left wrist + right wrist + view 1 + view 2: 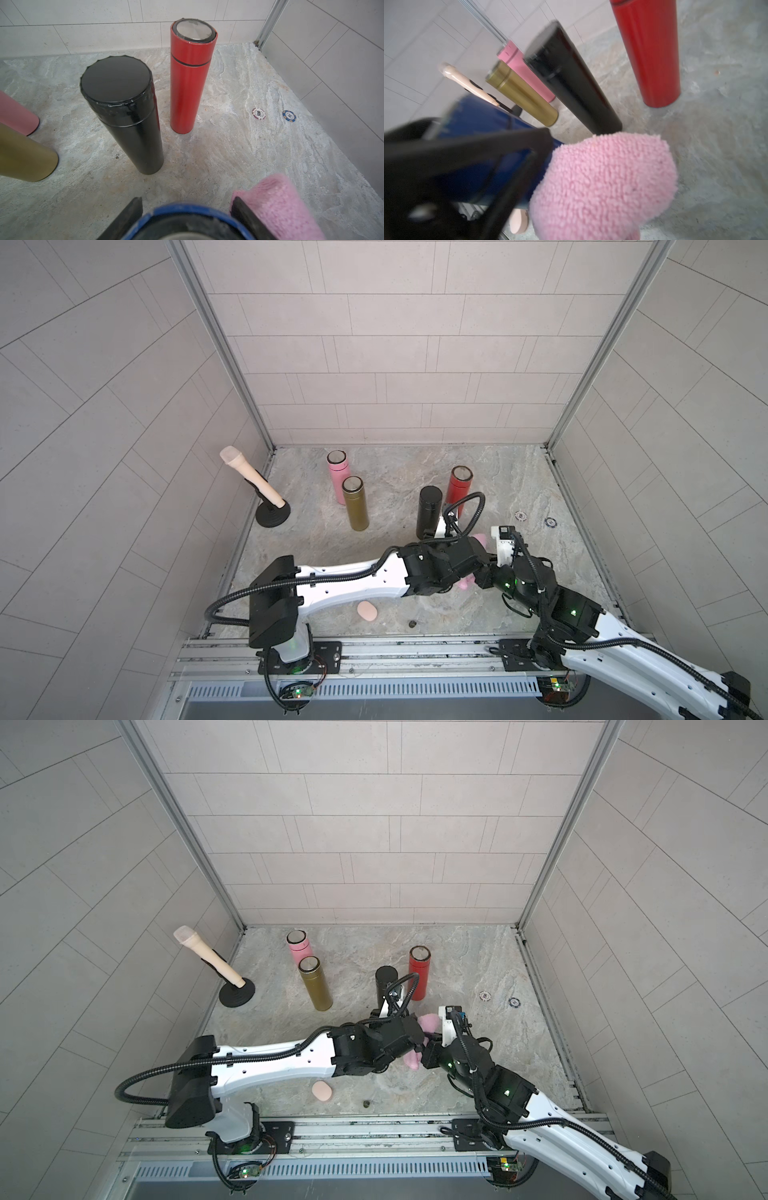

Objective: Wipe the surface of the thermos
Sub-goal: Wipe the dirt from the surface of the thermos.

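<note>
In both top views we see the left arm (353, 576) reaching across the stone floor (540, 564) to meet the right arm (582, 610) near the middle, just in front of a black thermos (428, 512). A red thermos (458, 489) stands behind it, and a pink thermos (338, 477) and a gold thermos (355, 506) stand side by side further left. A pink cloth (430, 1022) bulges out where the two wrists meet, at the right gripper (426, 1056). Also on the floor are a beige microphone-shaped thing on a black stand (253, 481), a small peach pad (367, 610) and two poker chips (520, 515). From the left wrist we see the left gripper (186, 200) pinching the blue thermos (187, 208), one dark finger (128, 216) on each side of its rim. The cloth lies against the outside of the other finger. The black and red thermoses stand upright beyond. The right wrist view is blurred. There the cloth fills the near part and touches the side of the blue thermos, which a finger of the left gripper crosses. The right gripper's own jaws are hidden behind the cloth, pressed together on it as far as we can judge.
</note>
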You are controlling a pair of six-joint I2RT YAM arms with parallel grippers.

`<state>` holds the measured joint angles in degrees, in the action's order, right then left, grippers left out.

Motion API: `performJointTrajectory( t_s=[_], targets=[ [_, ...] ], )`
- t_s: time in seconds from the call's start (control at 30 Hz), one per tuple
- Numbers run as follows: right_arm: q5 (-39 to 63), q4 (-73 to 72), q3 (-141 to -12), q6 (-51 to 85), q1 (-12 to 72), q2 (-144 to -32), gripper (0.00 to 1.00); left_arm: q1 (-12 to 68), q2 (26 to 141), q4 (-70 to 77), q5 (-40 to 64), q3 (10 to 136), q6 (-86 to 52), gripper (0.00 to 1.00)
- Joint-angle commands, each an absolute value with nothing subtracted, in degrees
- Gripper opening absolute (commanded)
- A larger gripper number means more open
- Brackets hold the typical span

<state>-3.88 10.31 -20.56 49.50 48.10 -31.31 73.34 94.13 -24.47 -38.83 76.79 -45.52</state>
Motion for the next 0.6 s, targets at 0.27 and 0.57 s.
performJointTrajectory(
  t_s=[0.27, 0.57],
  targets=[
    [-10.0, 9.1, -23.1, 50.7, 50.6, -29.6, 0.0, 72.4, 89.2, -25.3, -40.5, 77.9, -57.5, 0.0],
    [-4.7, 2.2, -25.0, 51.9, 53.0, -37.8, 0.0, 70.7, 90.7, -24.9, -39.1, 78.5, -57.4, 0.0]
  ],
)
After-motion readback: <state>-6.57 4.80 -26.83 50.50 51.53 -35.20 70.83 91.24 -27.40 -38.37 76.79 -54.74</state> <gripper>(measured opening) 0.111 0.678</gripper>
